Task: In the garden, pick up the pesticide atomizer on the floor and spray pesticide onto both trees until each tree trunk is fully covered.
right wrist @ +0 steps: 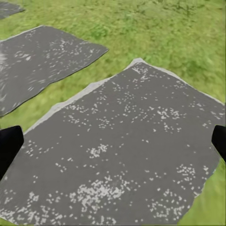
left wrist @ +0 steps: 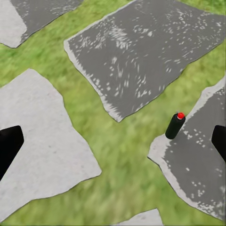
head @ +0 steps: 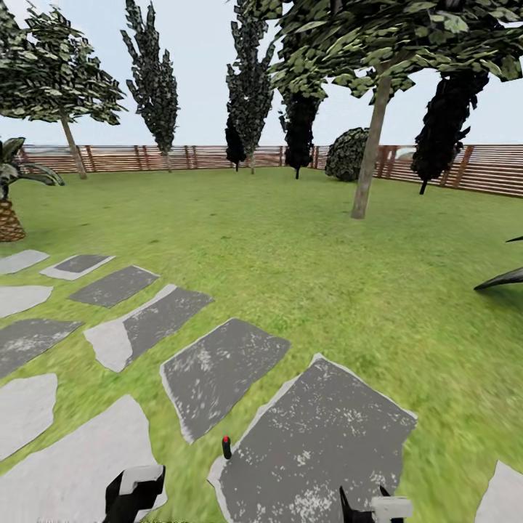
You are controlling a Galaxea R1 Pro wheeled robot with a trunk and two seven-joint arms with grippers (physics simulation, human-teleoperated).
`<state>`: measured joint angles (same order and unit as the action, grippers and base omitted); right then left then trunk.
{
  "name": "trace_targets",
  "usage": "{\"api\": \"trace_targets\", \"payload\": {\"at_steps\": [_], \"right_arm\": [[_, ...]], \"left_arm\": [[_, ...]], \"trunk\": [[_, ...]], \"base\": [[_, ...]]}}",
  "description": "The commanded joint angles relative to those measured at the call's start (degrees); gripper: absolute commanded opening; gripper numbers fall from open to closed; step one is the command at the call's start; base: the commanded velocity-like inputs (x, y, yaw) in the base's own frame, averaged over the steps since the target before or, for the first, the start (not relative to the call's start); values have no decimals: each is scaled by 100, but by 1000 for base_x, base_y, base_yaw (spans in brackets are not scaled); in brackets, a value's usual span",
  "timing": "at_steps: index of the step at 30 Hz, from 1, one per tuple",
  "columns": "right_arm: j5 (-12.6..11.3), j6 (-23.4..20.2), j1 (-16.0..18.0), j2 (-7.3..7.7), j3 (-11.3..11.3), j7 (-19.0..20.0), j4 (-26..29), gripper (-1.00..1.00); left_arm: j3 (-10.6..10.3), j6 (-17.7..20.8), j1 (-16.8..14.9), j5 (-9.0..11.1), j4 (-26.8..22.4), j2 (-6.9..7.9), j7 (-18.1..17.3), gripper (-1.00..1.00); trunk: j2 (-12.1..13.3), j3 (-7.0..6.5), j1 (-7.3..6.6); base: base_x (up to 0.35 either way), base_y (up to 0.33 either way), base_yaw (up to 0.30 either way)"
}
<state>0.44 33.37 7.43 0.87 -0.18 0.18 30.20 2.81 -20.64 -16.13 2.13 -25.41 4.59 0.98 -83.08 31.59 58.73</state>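
Observation:
The pesticide atomizer point(head: 226, 447), a small black bottle with a red cap, stands upright on the left edge of a dark stepping stone point(head: 319, 436), between my two arms. In the left wrist view the atomizer point(left wrist: 175, 125) is ahead of my left gripper point(left wrist: 113, 143), which is open and empty. My left gripper point(head: 134, 492) and right gripper point(head: 381, 508) sit at the head view's lower edge. The right gripper point(right wrist: 113, 143) hangs open over the dark stone point(right wrist: 122, 155). Two trees stand far off, one trunk point(head: 369, 149) at the right and one trunk point(head: 73, 149) at the back left.
Grey stepping stones point(head: 145, 323) run across the lawn at the left. A brown slat fence point(head: 181, 156) rings the grass. Slim dark trees point(head: 154, 80) and a round bush point(head: 347, 154) line it. A palm-like plant point(head: 9, 211) stands at the left, and a dark frond point(head: 501, 280) at the right.

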Motion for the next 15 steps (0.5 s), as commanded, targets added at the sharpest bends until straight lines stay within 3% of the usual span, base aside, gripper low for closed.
{"api": "trace_targets", "payload": {"at_steps": [1,5,15], "right_arm": [[0,-2,98,-6,0,0,-5,100],[5,-5,303,-11,-4,0,-37,100],[9,-6,349,-8,-9,4,-66,100]], "left_arm": [[-3,1,-22,0,2,-2,0,100],[3,11,-58,0,56,28,-1,100],[24,39,-66,-17,74,18,7,100]], "trunk": [[0,2,0],[0,10,0],[0,26,0]], "base": [[96,-276,276],[102,-276,276],[131,-276,276]]}}
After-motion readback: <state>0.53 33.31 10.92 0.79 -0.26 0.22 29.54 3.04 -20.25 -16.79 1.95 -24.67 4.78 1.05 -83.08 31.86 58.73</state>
